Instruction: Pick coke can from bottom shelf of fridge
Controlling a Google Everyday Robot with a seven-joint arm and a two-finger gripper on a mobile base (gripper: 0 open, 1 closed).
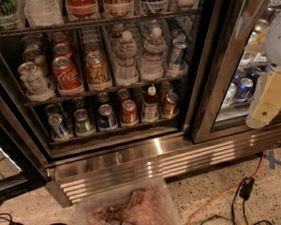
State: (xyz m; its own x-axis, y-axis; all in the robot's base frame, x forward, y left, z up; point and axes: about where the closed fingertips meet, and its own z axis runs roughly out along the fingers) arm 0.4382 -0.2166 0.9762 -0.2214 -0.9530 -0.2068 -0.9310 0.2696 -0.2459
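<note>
The fridge (pixel 145 150) stands open in front of me, with wire racks and a slatted steel base grille (pixel 187 165). The coke can (pixel 129 112), small and red with a silver lid, stands upright on the bottom shelf (pixel 113 131), near the middle of the front row. A blue can (pixel 107 116) stands to its left and a little bottle (pixel 150 105) to its right. My gripper (pixel 268 101), cream-coloured, hangs at the far right in front of the shut glass door. It is well to the right of the coke can and outside the shelf.
A bigger red Coca-Cola can (pixel 65 75) and water bottles (pixel 126 57) stand on the rack above. The steel door post (pixel 214 74) lies between my gripper and the open bay. A clear plastic bin (pixel 131 205) and an orange cable (pixel 225 195) lie on the floor below.
</note>
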